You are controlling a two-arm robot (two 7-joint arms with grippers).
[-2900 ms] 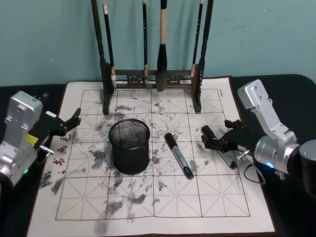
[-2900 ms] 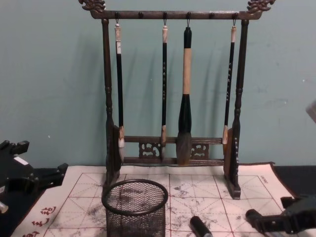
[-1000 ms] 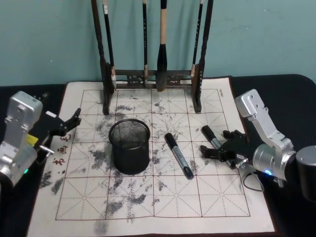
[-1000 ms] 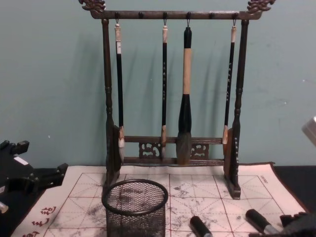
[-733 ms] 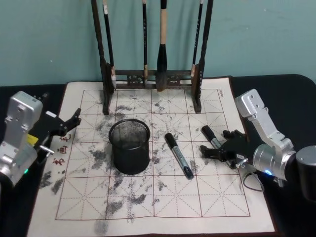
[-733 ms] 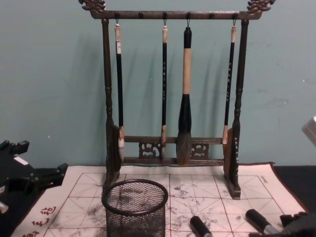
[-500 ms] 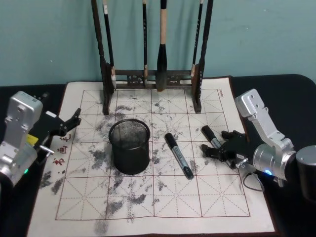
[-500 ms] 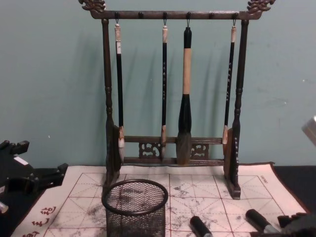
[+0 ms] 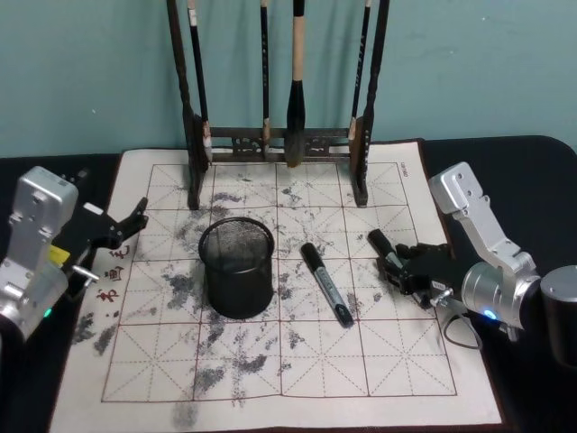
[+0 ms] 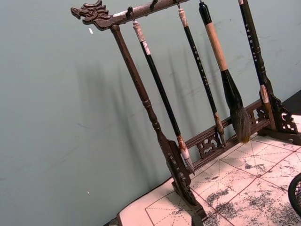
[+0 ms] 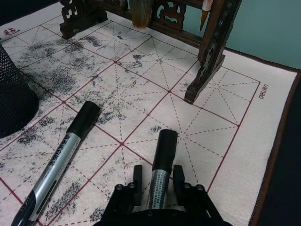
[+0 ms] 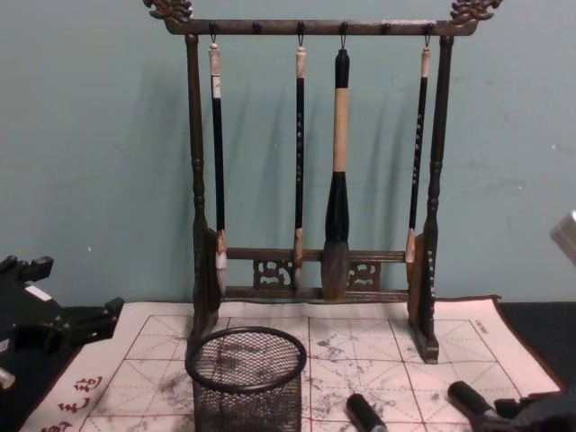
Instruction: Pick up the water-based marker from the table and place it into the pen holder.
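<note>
- Water-based marker (image 11: 161,157): lies flat on the gridded calligraphy mat (image 9: 361,361), right of the pen holder (image 9: 236,275) and well apart from it.
- Right gripper (image 11: 158,172): low over the barrel, fingers (image 11: 137,175) parted either side and not yet pinching, apparently placed to clamp.
- Second marker (image 9: 326,284): lies between them, untouched.
- Left gripper (image 9: 122,230): parked at the mat's left edge.

Head view: high, tilted down on white gridded felt mat (image 9: 361,361). Chest view: low, level; shares tall dark wooden brush rack (image 12: 256,27). Wrist views: close, mat-level.
</note>
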